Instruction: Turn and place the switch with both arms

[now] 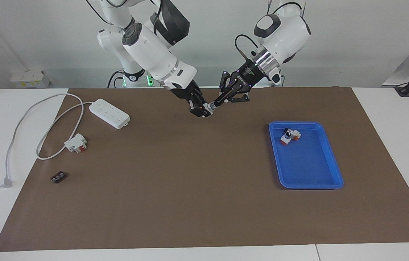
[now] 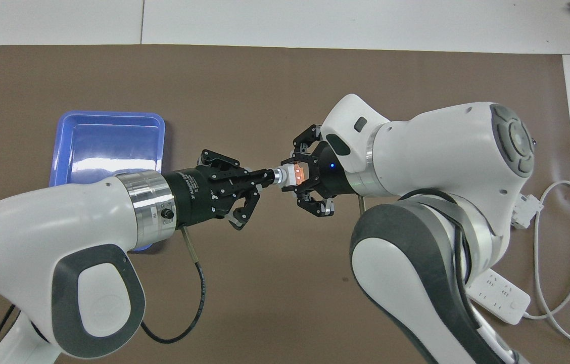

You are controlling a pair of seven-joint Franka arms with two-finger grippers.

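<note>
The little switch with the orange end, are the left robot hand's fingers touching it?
Touching. In the overhead view the left gripper has its fingers closed on the silver knob end of the switch, with no gap showing, while the right gripper grips its orange end.

I was working in a robotics lab: two white arms (image 1: 153,43) stood at a plain white table (image 1: 389,119) under brown paper (image 1: 190,188), against a bare wall, with a power strip (image 1: 109,113) trailing cable.
</note>
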